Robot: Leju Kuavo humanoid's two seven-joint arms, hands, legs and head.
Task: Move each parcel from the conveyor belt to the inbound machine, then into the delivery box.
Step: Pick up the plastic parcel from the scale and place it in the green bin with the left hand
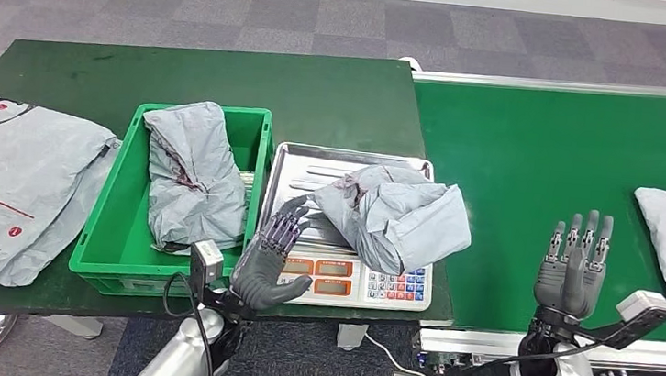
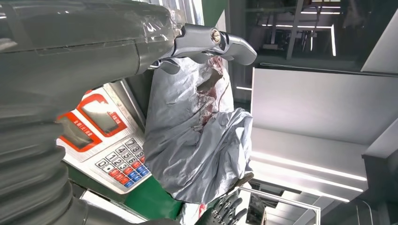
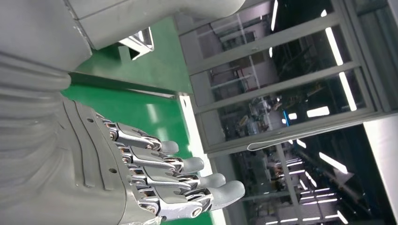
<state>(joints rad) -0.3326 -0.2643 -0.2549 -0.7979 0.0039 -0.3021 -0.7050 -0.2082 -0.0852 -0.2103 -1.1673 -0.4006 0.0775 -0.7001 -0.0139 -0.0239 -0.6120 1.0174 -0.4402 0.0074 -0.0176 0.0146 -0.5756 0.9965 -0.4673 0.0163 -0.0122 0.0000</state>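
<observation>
Parcel [image 1: 396,212] on scale tray [image 1: 299,162], just beside left hand [image 1: 272,260], both hands empty, fingers apart.

no readable text except the digits on the scale's keys

the scale [image 1: 353,280] shows red-framed displays and coloured keys, some with readable digits; the flat grey bag [image 1: 12,185] on the tabletop [image 1: 230,72] bears red round marks and dark printed patches, all illegible.

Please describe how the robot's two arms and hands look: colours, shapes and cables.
Both arms are silver tubes with black cables along them. The left hand and right hand have grey palms and dark, jointed fingers with grey tips. A grey ribbed cover wraps each wrist, beside a small boxy camera.
</observation>
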